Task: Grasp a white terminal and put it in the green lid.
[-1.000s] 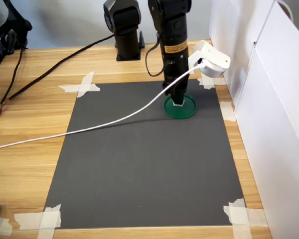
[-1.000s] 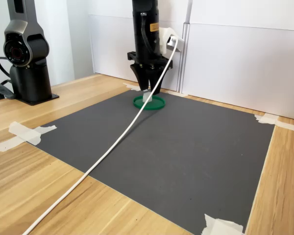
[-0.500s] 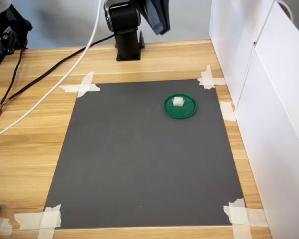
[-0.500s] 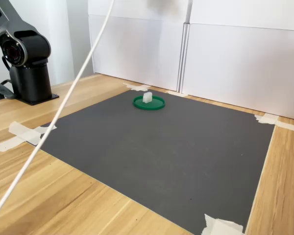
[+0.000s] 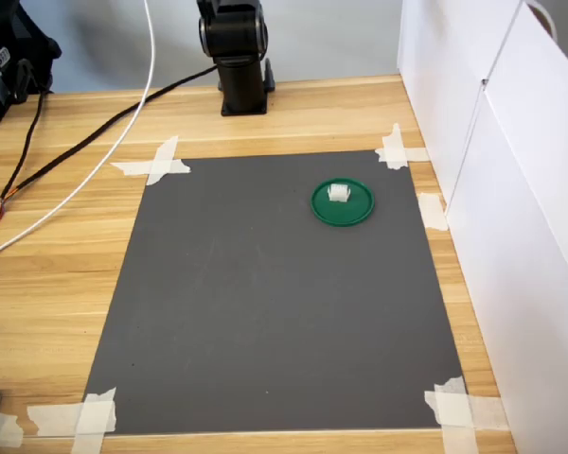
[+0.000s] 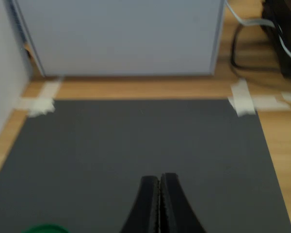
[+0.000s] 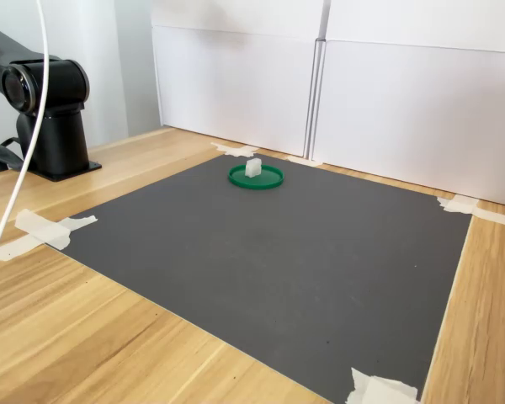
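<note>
White terminal point(image 5: 339, 193): sits inside the green lid point(image 5: 342, 213), toward its far side in the first exterior view; stands upright in the second exterior view point(image 7: 253, 167).
Green lid: lies flat on the dark mat point(image 5: 275, 303), near the mat's far right corner in the first exterior view; only a sliver shows in the wrist view point(image 6: 42, 228).
Pincer point(image 6: 159, 188): seen only in the wrist view, its two black fingers pressed together with nothing between them, above the mat and apart from the lid.
Mat: fixed to the wooden table point(image 5: 57, 246) with tape strips point(image 5: 156, 163) at the corners.
White cable point(image 5: 85, 170): trails across the table in the first exterior view's left.
</note>
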Tool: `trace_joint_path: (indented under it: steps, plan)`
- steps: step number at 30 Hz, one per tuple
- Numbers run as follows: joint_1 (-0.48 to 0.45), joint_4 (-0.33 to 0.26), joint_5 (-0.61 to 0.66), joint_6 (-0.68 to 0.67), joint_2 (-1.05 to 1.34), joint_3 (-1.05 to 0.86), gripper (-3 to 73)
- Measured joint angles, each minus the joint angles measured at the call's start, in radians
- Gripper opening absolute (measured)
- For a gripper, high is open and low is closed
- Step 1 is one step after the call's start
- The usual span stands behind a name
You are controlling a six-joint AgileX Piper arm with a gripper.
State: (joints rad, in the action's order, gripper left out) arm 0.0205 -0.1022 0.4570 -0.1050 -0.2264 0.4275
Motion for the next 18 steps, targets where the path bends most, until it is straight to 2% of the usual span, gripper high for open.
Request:
trace_joint_path:
  steps: [7, 18]
  plan:
    - [-0.029, 0.0, 0.107, 0.0, 0.166, -0.137, -2.1]
    - [-0.031, 0.001, 0.118, 0.0, 0.237, -0.227, -2.1]
